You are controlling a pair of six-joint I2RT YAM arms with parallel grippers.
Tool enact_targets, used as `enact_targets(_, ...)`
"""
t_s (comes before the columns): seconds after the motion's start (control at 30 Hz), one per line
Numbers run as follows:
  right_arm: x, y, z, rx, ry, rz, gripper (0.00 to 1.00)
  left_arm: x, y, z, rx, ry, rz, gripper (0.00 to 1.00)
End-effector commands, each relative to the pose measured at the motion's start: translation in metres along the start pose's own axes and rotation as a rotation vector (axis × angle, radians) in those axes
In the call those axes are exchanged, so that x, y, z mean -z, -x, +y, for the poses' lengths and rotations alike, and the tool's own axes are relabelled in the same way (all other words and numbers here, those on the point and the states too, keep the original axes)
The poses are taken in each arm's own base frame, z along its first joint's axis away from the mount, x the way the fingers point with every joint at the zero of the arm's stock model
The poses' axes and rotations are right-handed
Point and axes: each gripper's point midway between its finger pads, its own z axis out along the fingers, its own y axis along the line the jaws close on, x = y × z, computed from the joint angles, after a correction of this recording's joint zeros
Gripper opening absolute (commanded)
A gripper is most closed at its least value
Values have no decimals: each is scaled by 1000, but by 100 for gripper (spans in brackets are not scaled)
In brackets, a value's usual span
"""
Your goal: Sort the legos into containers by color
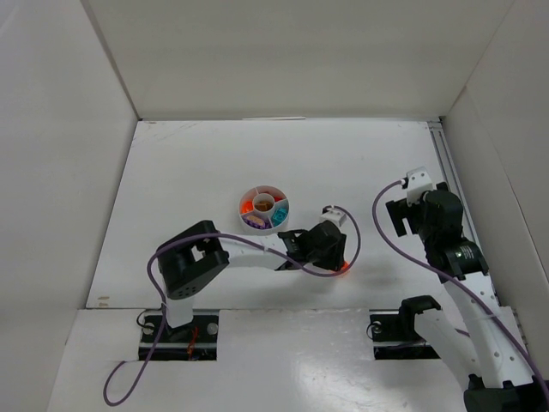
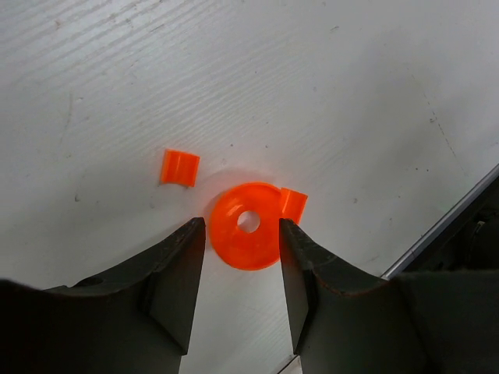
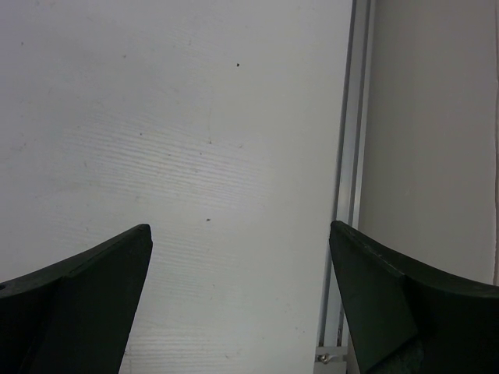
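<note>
Though disc (image 2: 248,227) within hand (image 2: 242,224), brick (image 2: 294,204) alongside

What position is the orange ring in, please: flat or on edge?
Flat: the orange ring shows its full round face and centre hole, lying on the table.

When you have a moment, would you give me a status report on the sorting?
Left pincer closed on orange disc, flat on table. Right pincer open, nothing between its fingers. Small orange piece touches the disc beside one finger; second orange piece lies apart.
</note>
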Motion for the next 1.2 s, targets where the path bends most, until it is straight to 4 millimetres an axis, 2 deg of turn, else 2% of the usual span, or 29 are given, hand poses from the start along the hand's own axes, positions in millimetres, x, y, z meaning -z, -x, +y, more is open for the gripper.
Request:
enact_targets(0.0, -1, 9, -2, -1, -2, -43, 100, 24, 23, -12, 15, -43, -95, 39)
enact_targets(0.17, -5, 10, 2, 1, 18, -42, 100, 37, 31, -21, 11, -93, -132, 41)
enact_targets(0.27, -5, 10, 2, 1, 18, -42, 100, 37, 33, -20, 12, -84, -141, 42)
enact_targets(0.33, -5, 10, 2, 11, 18, -42, 100, 28, 23, -17, -3, -85, -107, 42)
enact_targets(0.53, -1, 12, 0, 7, 11, -58, 100, 9, 12, -15, -8, -76, -60, 42)
enact_targets(0.73, -1, 12, 0, 6, 11, -58, 100, 9, 17, -13, -7, -57, -77, 55)
enact_targets(0.87, -1, 12, 0, 6, 11, -58, 100, 9, 13, -13, -7, -66, -67, 56)
enact_targets(0.9, -1, 12, 0, 6, 11, -58, 100, 5, 7, -12, -9, -70, -45, 56)
enact_targets(1.0, -1, 12, 0, 6, 11, -58, 100, -2, 1, -12, -19, -82, -28, 49)
enact_targets(1.17, -1, 12, 0, 6, 11, -58, 100, -6, 10, -20, -13, -106, -33, 33)
